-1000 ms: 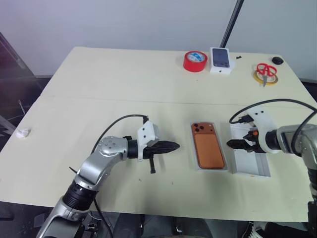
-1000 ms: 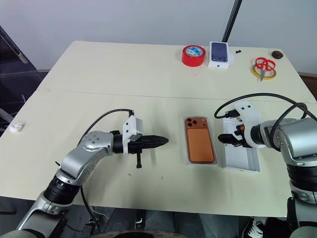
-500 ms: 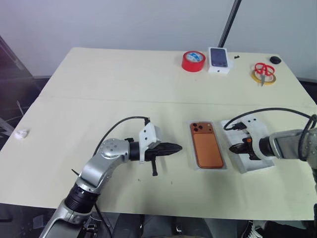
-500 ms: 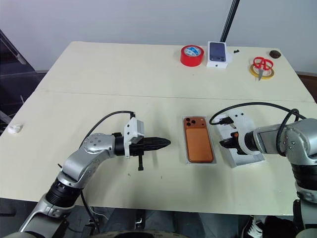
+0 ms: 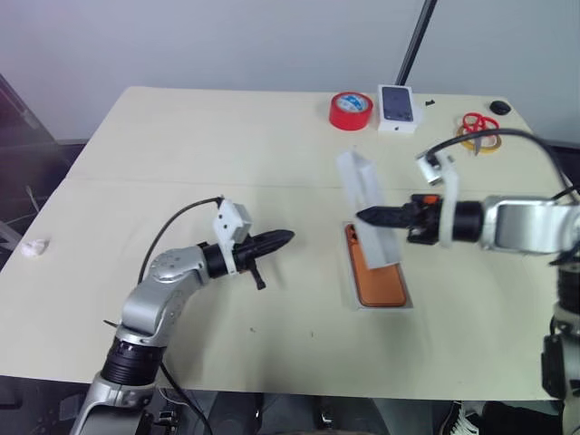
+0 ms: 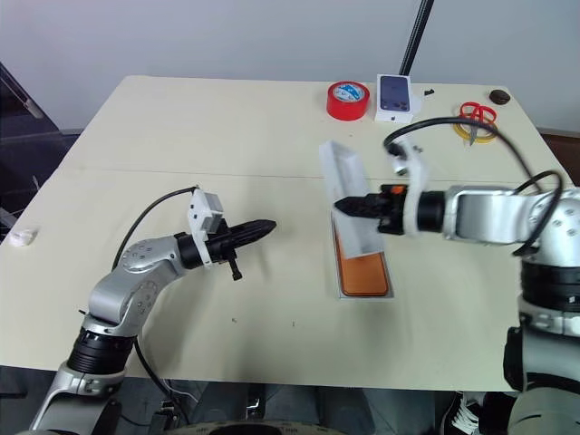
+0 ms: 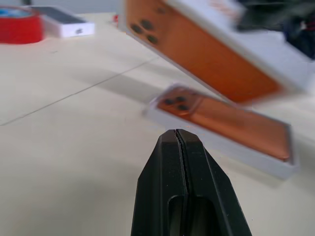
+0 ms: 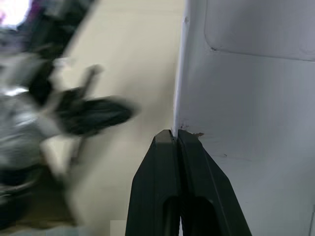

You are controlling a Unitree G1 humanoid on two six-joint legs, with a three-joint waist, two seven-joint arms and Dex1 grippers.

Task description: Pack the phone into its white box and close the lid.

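Note:
The orange phone [image 5: 382, 279] lies camera-side up in the shallow white box [image 5: 349, 294] near the table's front middle. Just above it the lid [image 5: 364, 201] hangs tilted on edge. Its printed orange face [image 7: 206, 54] looks toward my left arm and its plain inside [image 8: 246, 98] toward my right. My right gripper [image 5: 362, 216] is shut on the lid's upper rim, reaching in from the right. Off to the left of the box, my left gripper [image 5: 288, 236] is shut on nothing and points at the phone [image 7: 231, 120].
A red tape roll [image 5: 353, 109], a small white box with a dark phone picture [image 5: 399, 107], red scissors on yellow tape [image 5: 480, 127] and a small black object [image 5: 501, 107] line the far edge. A black pole [image 5: 417, 41] rises behind. A crumpled white scrap [image 5: 34, 246] lies at the left edge.
My right gripper shut on the lid that lay to the right of the phone, raised it and swung it left over the phone, tipping it on edge. My left gripper drew back to the left.

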